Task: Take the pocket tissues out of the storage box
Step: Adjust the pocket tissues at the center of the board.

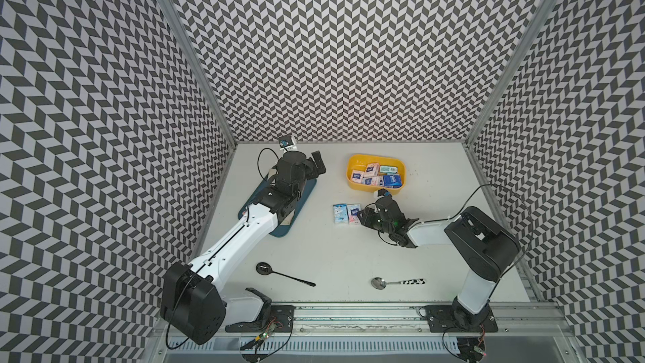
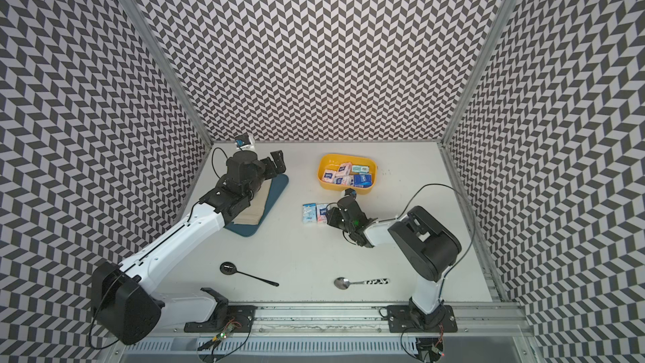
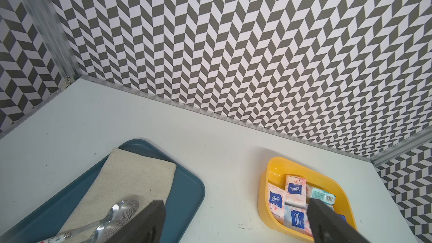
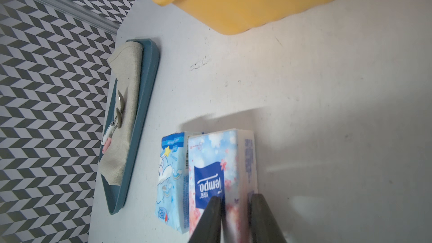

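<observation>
Pinching a glossy rectangular tissue pack (image 4: 217,160) is the right pincer (image 4: 236,201); left pincer (image 3: 236,204) apart.

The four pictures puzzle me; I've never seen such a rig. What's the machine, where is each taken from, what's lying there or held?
Two robot arms with grippers stand at a table. Two pictures look down from overhead, two from wrist cameras. A yellow box holds tissue packs; a pale blue pack and a pink pack lie outside. The right gripper pinches the pink pack; the left gripper is open near a blue tray with cloth. A black spoon and a silver spoon lie loose.
</observation>
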### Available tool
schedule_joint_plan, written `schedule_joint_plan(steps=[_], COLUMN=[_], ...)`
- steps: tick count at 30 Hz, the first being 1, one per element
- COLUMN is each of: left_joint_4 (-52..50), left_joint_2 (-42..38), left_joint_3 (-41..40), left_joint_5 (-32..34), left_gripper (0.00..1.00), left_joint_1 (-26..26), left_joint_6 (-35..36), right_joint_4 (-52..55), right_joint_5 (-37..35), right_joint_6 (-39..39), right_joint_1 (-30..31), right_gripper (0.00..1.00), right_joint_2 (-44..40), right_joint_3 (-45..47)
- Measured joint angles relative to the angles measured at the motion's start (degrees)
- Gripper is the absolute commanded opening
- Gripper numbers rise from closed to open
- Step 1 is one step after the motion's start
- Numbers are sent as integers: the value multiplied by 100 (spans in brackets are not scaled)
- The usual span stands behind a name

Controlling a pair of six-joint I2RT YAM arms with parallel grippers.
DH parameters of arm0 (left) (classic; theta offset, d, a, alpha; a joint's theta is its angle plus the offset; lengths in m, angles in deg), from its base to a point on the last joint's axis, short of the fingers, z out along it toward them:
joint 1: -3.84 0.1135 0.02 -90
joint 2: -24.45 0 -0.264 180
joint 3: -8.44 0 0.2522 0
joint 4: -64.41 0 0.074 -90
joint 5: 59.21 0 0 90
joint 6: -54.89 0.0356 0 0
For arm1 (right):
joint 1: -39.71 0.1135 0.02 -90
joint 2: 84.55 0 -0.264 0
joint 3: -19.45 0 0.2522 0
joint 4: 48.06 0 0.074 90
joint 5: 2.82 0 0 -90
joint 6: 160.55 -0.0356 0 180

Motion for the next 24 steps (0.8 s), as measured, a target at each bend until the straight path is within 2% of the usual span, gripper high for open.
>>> schedule_joint_plan(steps=[9, 17, 24], left_joint_4=[0, 0, 0], left_joint_2=[0, 0, 0], left_joint_3=[0, 0, 0], left_joint_5=[2, 0, 4], left_gripper=[99, 99, 99], left_joint_1=[0, 0, 0], left_joint_6=[0, 0, 2], right_joint_4=[33, 304, 874], right_joint_5=[-33, -72, -282], right_joint_6=[0, 103, 581], right_joint_1=[0, 2, -33], right_gripper=[26, 46, 53], right_joint_2=[92, -199, -841], right_joint_3=[-133, -136, -713])
